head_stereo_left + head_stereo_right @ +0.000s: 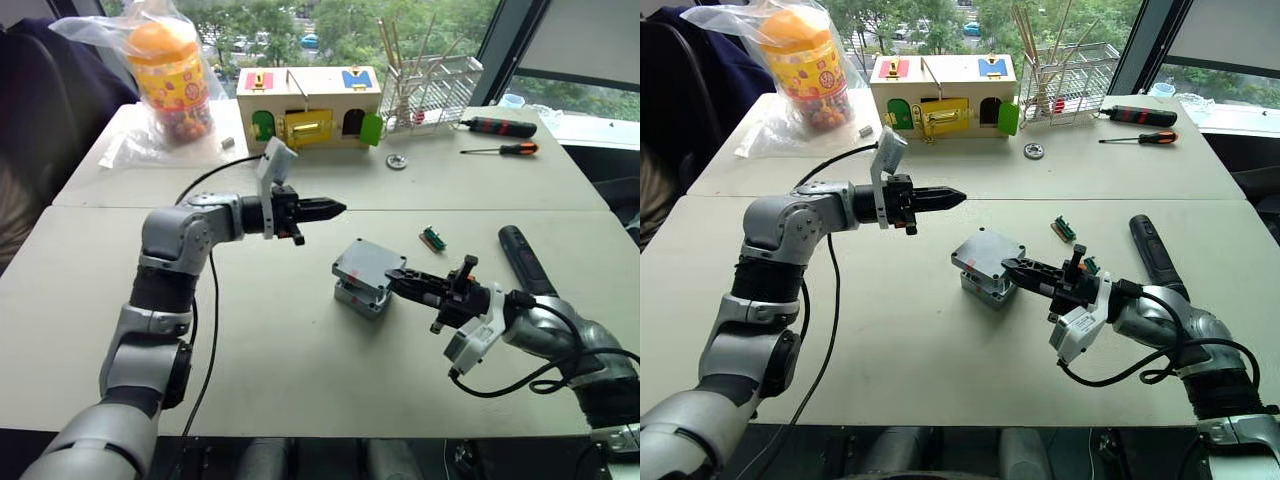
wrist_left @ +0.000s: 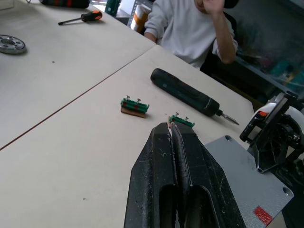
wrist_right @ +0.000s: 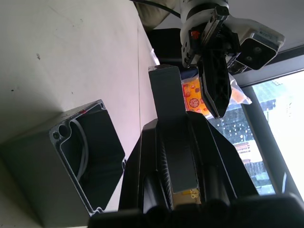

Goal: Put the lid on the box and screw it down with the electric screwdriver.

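The grey lid point(image 1: 366, 262) hangs tilted just over the grey box point(image 1: 360, 298) at the table's middle. My right gripper point(image 1: 392, 273) is shut on the lid's right edge. In the right wrist view the lid point(image 3: 166, 92) shows edge-on between the fingers, and the box point(image 3: 80, 156) beside it is open, with its hollow inside showing. My left gripper point(image 1: 338, 209) is shut and empty, raised above the table behind and to the left of the box. The black electric screwdriver point(image 1: 525, 260) lies on the table to the right of my right gripper.
A wooden box with coloured doors point(image 1: 308, 105), a sweets jar in a plastic bag point(image 1: 168, 75) and a wire rack point(image 1: 430, 90) line the back. Two hand screwdrivers point(image 1: 500, 127), a metal ring point(image 1: 397, 161) and two small green connectors point(image 1: 433, 238) lie nearby. A person point(image 2: 190, 28) sits at the right.
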Controlling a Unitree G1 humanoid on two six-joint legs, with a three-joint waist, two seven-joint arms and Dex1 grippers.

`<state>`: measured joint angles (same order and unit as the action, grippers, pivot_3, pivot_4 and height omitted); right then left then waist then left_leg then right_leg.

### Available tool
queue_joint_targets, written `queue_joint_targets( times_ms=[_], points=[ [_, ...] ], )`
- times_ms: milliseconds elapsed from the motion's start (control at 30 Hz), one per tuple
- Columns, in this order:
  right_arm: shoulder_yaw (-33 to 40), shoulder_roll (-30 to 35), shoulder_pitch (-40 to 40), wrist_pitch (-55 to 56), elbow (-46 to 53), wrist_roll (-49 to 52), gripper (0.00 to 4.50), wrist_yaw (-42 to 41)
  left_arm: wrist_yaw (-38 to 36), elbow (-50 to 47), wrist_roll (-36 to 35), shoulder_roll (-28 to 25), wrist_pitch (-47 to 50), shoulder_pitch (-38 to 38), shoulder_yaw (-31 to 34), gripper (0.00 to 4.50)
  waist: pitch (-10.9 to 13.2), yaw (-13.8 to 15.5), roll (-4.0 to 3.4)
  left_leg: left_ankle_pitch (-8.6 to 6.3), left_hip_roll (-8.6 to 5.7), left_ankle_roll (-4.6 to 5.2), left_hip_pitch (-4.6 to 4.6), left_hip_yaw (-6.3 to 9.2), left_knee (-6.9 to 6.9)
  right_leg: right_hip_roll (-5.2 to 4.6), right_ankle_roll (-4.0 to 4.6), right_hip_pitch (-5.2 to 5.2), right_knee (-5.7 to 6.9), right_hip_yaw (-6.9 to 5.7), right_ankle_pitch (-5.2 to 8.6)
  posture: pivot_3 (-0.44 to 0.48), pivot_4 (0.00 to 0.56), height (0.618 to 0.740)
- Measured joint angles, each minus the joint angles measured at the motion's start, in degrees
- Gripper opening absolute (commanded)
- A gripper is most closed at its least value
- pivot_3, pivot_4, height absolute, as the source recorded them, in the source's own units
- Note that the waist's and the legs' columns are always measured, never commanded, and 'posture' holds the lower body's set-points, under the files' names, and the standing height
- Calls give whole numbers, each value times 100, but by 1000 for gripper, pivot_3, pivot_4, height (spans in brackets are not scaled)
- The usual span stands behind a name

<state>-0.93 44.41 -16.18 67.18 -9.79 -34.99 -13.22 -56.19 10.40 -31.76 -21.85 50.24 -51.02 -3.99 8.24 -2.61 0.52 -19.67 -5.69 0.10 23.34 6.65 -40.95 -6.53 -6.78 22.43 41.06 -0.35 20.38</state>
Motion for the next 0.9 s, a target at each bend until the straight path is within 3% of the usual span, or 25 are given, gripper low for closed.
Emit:
queue_joint_targets(
  times_ms=[333, 900],
  points=[
    [-152, -11, -264, 202, -989, -1410, 95, 1285, -385, 124, 542, 60, -713, 211, -712, 51, 0, -6, 0, 0, -1, 0, 0, 0, 1, 1, 0, 3, -1, 1, 0, 0, 150, 740],
    [-875, 187, -414, -166, -1016, -2338, 95, 2805, -733, 473, 1066, 261, -1206, 297, -1191, 51, -3, 0, -5, 0, -2, 0, 0, 0, 2, 2, 0, -1, -1, 3, 0, 0, 150, 740]
  ],
)
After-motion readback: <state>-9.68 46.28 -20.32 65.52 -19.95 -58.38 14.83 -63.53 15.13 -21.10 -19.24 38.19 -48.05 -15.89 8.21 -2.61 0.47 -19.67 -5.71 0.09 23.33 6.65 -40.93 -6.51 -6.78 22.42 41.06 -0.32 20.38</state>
